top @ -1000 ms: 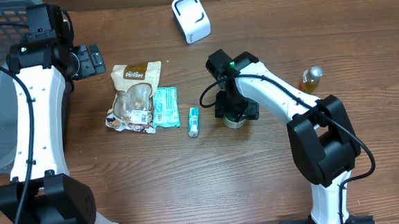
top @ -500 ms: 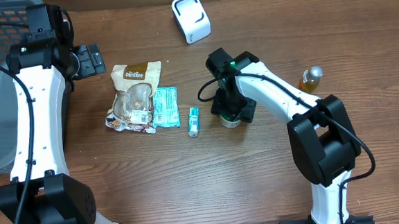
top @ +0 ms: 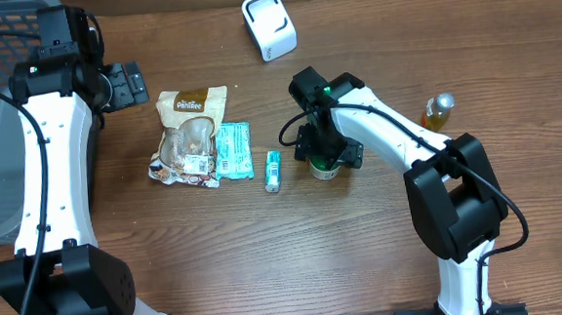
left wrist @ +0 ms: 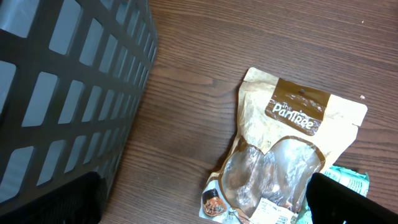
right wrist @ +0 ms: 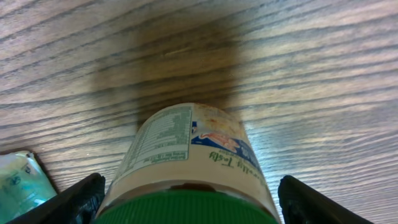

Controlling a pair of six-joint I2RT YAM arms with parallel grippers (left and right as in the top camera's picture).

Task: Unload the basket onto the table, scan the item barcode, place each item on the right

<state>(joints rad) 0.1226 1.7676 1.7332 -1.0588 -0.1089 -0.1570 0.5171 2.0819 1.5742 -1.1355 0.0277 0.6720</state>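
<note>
Green-lidded white-label jar [right wrist: 193,155] standing upright, lid up, axis vertical; I'm seeing right gripper [top: 327,156] jaws widening around it, not gripping; left gripper [top: 131,86] gaping, empty.

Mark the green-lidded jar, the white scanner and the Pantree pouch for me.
green-lidded jar [right wrist: 186,140]: right wrist view, on its paper label.
white scanner [top: 269,25]: overhead view, on its top face.
Pantree pouch [left wrist: 297,111]: left wrist view, on the brown logo band.

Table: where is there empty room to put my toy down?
The wide strip of table between the tube and the near edge is free. So is the wood between the scanner and the bottle. The middle is crowded: snack bag, packet, tube, jar under the right gripper.
</note>
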